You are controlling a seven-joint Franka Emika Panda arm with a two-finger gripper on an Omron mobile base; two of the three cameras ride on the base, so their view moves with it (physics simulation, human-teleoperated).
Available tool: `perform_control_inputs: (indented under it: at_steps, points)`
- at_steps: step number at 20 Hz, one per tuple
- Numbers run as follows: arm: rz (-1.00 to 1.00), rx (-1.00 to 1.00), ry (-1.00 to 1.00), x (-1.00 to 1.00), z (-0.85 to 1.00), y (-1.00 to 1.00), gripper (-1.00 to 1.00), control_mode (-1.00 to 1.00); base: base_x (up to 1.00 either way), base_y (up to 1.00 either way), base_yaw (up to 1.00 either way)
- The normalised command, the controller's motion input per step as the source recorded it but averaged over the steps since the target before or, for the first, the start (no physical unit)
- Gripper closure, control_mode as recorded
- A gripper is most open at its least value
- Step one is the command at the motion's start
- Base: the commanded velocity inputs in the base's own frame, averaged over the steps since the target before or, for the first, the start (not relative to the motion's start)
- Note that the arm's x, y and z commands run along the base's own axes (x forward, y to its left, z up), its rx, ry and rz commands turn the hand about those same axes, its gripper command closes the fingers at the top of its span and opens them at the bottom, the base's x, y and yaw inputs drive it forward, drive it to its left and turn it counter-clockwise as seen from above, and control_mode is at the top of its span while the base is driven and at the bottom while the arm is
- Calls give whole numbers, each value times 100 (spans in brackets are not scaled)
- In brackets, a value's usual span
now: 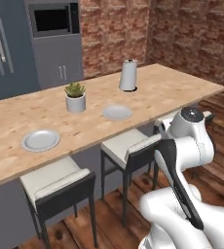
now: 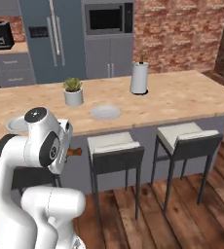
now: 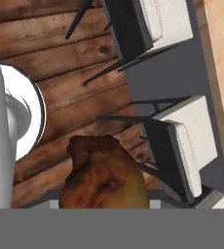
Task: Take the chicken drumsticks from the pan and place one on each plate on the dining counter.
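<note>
Hand view, lower centre: you see the gripper [image 3: 104, 206] clenched on a chicken drumstick [image 3: 104, 177] over floor | base views: both plates [image 1: 40, 140] [image 1: 117, 113] bare, mid-left on dining counter [image 1: 182, 87] — stools [image 1: 60, 182] line its near edge

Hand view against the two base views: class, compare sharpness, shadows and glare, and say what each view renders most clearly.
Hand view: the chicken drumstick looms large, glossy and slightly soft-edged, over evenly lit floorboards. Left base view: soft, flat light, with faint shadows beside the potted plant and both plates on the dining counter; no glare. Right base view: mild blockiness, and the microwave door reads dark without reflections.
</note>
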Motion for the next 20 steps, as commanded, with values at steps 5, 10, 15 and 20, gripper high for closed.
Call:
perform_control_inputs:
  at_steps: [5, 10, 15, 20]
  points:
    - [0, 0, 0, 0, 0, 0, 100, 100, 56, -41, 40]
    - [0, 0, 0, 0, 0, 0, 100, 100, 62, -40, 39]
    - [0, 0, 0, 0, 0, 0, 100, 100, 61, -46, 39]
    - [0, 0, 0, 0, 0, 0, 100, 100, 49, -50, 38]
